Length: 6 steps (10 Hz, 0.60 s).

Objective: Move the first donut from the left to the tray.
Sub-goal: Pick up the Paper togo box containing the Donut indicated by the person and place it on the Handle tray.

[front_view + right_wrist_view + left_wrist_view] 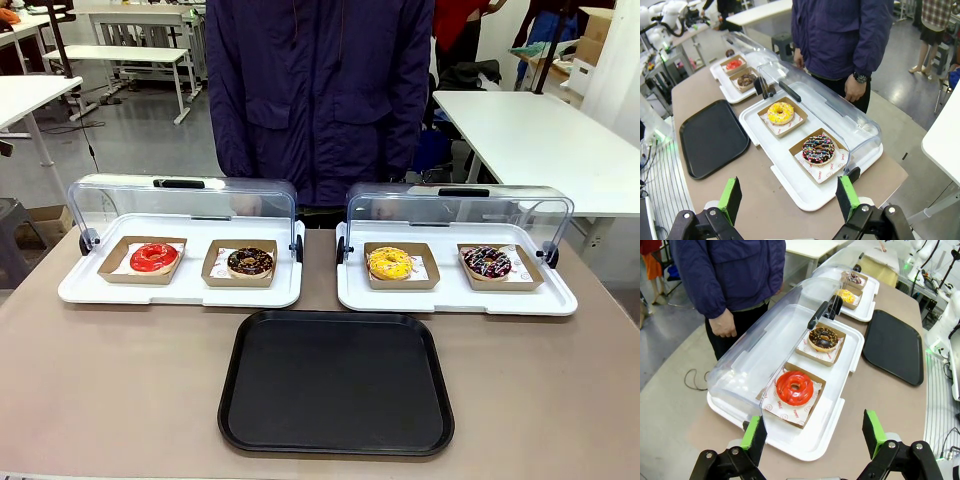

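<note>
Tray (335, 385) — donut (153, 257) beyond (person (320, 90) cropped)

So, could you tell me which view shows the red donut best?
The left wrist view: the red donut is close and large. The front view shows it small; the right wrist view, tiny and distant.

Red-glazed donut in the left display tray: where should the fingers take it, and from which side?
Probably by two opposite walls of its shallow cardboard holder, sparing the glossy glaze of the red donut. Come from above on the robot's side: the clear lid stands swung open over the far edge. The open left gripper is nearest.
</note>
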Each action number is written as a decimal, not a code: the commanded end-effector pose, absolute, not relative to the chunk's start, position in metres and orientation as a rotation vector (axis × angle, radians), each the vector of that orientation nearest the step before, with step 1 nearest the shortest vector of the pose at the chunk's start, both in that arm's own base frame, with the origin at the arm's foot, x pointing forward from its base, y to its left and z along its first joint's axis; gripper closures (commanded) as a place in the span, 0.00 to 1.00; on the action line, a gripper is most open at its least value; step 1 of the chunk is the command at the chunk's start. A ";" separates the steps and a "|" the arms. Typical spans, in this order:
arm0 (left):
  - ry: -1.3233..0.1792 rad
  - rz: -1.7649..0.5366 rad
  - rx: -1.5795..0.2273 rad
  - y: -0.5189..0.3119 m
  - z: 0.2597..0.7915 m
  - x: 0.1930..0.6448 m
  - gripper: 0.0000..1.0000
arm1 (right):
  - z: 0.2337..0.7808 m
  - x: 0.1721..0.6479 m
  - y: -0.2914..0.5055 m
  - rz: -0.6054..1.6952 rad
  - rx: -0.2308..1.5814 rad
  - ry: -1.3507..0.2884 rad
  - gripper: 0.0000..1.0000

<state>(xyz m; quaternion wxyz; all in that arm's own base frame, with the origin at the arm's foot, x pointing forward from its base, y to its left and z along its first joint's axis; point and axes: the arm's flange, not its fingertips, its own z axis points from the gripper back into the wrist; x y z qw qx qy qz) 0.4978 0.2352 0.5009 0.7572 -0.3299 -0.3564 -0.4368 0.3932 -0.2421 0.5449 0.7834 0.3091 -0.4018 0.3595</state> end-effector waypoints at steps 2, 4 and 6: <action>-0.774 -0.956 -0.719 0.234 0.502 0.497 0.00 | 0.546 0.394 -0.243 0.790 0.671 -0.892 0.00; -0.774 -0.956 -0.719 0.234 0.502 0.497 0.00 | 0.546 0.394 -0.243 0.790 0.671 -0.892 0.00; -0.774 -0.956 -0.719 0.234 0.502 0.497 0.00 | 0.546 0.394 -0.243 0.790 0.671 -0.892 0.00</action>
